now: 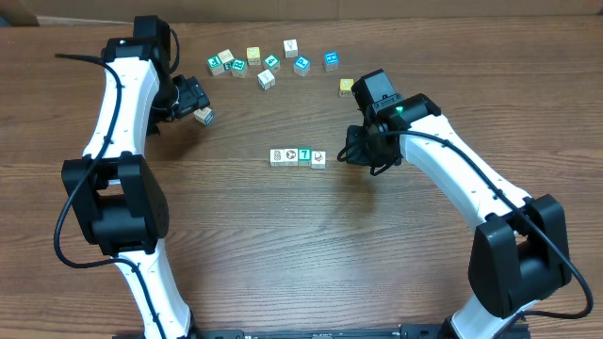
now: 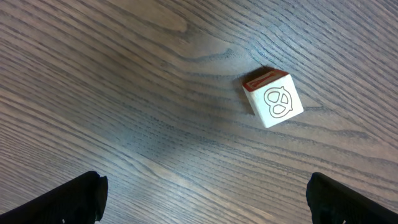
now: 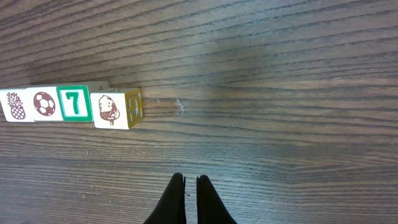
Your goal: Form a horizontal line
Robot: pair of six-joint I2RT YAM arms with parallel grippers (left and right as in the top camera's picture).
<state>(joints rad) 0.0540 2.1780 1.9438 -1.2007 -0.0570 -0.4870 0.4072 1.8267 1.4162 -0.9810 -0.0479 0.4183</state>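
Four cubes long, your line (image 1: 298, 157) sits snug in the middle of the bench (image 1: 283, 245), your right gripper (image 3: 189, 180) is pinched shut on nothing just off its right end, and your left gripper (image 2: 205, 198) hangs wide open and empty by a loose cube (image 2: 273, 98) toward the far left corner.

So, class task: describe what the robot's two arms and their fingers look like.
Both the left arm and right arm have white shells between bulky black joints, with black cables looping alongside. A small green light glows near the right arm's wrist. The fingers are plain black.
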